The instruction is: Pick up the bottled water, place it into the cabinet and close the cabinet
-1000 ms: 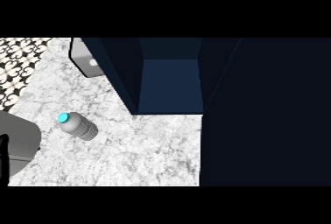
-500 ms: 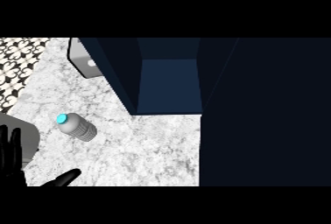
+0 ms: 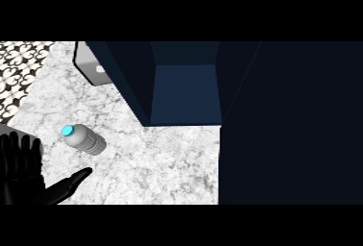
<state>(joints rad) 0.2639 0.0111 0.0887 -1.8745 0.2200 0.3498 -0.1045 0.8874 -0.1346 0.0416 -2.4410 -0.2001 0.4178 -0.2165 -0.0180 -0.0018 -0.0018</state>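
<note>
One hand shows: the left hand point(image 3: 22, 180), low at the left edge, fingers point(image 3: 20, 151) straight and released, holding nothing. Just right of it, untouched, the bottled water point(image 3: 85, 139) sits on the marble desk point(image 3: 156, 163); further right the dark blue cabinet point(image 3: 186, 93) stands open. A sideways brush from the spread thumb could knock the bottle away.
</note>
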